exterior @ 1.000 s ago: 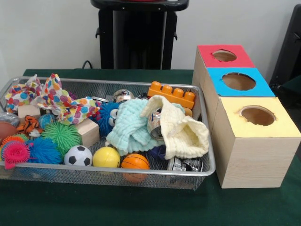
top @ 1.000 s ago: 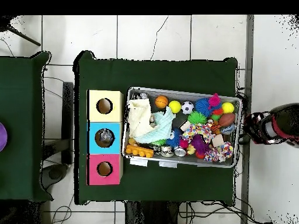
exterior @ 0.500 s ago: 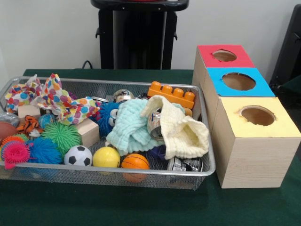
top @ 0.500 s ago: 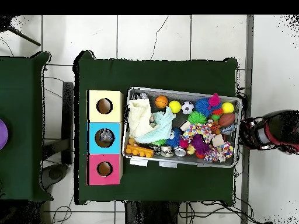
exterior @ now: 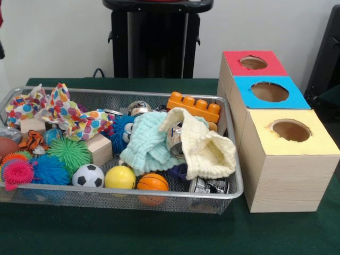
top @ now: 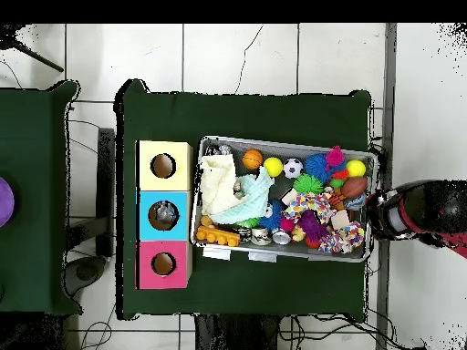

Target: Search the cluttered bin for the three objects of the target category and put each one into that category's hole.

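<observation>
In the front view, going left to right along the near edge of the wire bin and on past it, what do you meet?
pink spiky ball → blue spiky ball → soccer ball → yellow ball → orange basketball → crushed can → yellow-topped box

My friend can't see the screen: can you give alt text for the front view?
A wire mesh bin crammed with balls, cloths and toys sits on a green table. Beside it stand three wooden boxes with round holes, topped red, blue and yellow.
</observation>
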You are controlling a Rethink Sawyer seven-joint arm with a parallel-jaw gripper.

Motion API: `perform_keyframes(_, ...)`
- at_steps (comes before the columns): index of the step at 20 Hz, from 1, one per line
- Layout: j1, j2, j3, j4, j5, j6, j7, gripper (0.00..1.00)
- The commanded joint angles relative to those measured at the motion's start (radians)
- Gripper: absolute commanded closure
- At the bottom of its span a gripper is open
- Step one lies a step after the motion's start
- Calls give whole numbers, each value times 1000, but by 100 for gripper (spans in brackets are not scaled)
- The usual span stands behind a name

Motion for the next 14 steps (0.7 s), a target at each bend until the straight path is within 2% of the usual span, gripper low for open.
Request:
perform_keyframes(1,35,-26,50,200,34,-91,-15,100)
perform_keyframes(14,60,-74,30,303,70,-161,32,100)
